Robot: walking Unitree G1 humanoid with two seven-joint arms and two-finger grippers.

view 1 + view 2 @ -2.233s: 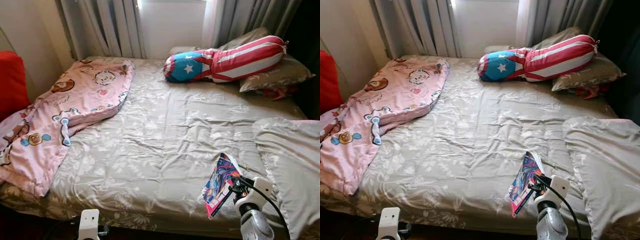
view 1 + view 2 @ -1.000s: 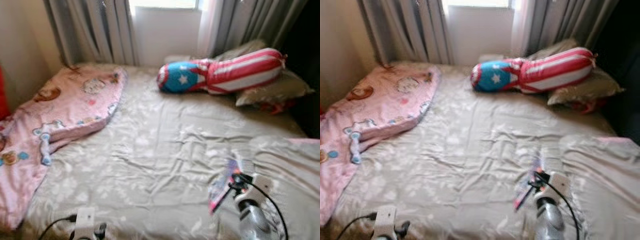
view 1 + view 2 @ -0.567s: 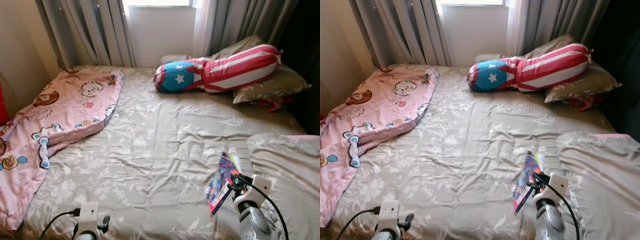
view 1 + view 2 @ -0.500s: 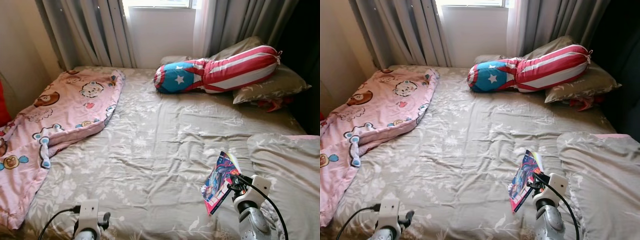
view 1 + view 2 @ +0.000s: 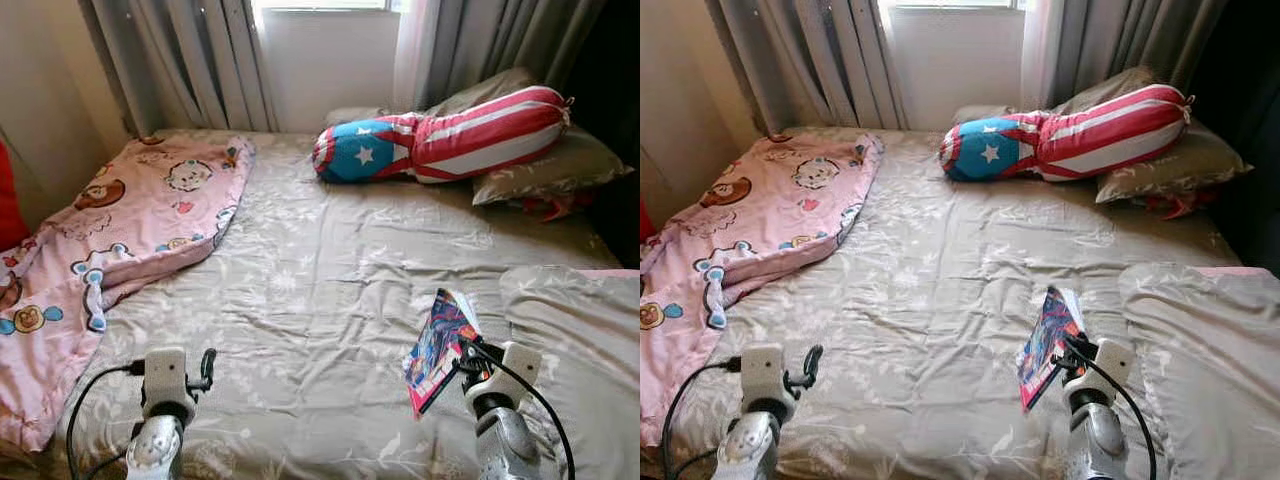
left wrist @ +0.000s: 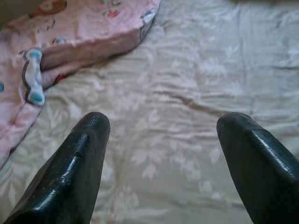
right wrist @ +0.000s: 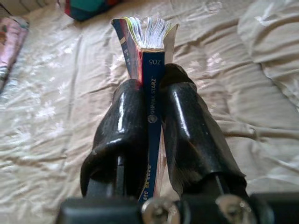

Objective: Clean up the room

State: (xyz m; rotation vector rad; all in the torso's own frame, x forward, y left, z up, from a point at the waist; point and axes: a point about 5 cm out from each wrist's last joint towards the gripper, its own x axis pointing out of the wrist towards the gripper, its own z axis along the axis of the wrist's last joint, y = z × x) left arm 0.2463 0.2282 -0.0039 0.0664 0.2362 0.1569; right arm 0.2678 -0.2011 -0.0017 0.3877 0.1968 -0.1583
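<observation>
Grey-beige sheet: a floral-printed bed takes up most of the head views, wrinkled across its middle.
Book: a colourful paperback stands nearly upright above the sheet near the bed's right side, its blue spine pinched between the black fingers and its pages fanned at the free end.
Right gripper: the right gripper is clamped on the book, one finger pressed against each cover; it is raised over the bed just beside a rumpled grey pillow on the right edge.
Left gripper: the left gripper hovers high over the sheet near the foot of the bed, fingers spread wide apart with nothing between them, well apart from the book.
Pink blanket: a cartoon-printed pink blanket lies bunched along the left side, draping over the edge.
Bolster: a red-and-white striped bolster with a blue starred end lies at the head of the bed, resting against grey pillows.
Curtains: grey curtains hang behind the bed, either side of a bright window.
</observation>
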